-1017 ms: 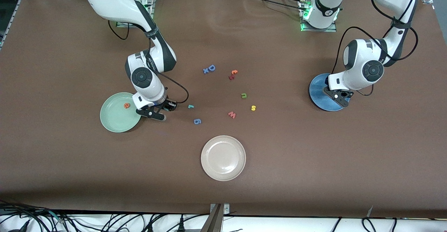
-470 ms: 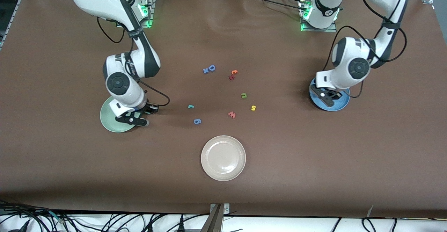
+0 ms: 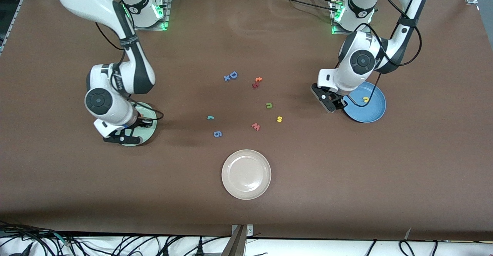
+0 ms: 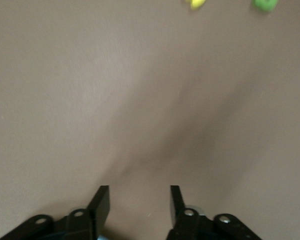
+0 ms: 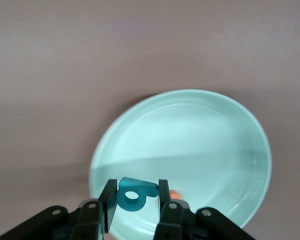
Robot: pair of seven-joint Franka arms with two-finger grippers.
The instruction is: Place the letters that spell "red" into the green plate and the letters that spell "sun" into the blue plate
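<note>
My right gripper (image 3: 121,135) hangs over the green plate (image 3: 151,118), shut on the teal "d" (image 5: 132,196), which sits between its fingers (image 5: 135,187). A bit of the orange "e" (image 5: 174,192) shows in the green plate (image 5: 210,130). The yellow "u" (image 3: 365,99) lies in the blue plate (image 3: 371,113). My left gripper (image 3: 327,102) is just off that plate's rim, toward the table's middle, open and empty (image 4: 139,192). The olive "n" (image 3: 269,105), yellow "s" (image 3: 279,119) and teal "r" (image 3: 210,117) lie on the table.
A beige-white plate (image 3: 246,174) stands nearer the front camera. A blue "D" with an "x" (image 3: 232,75), an orange and a red letter (image 3: 257,81), a red "w" (image 3: 255,126) and a blue "6" (image 3: 217,133) lie among the loose letters.
My right gripper carried the "d" from beside the green plate to over it. My left gripper moved off the blue plate toward the middle, uncovering the "u" lying there.
</note>
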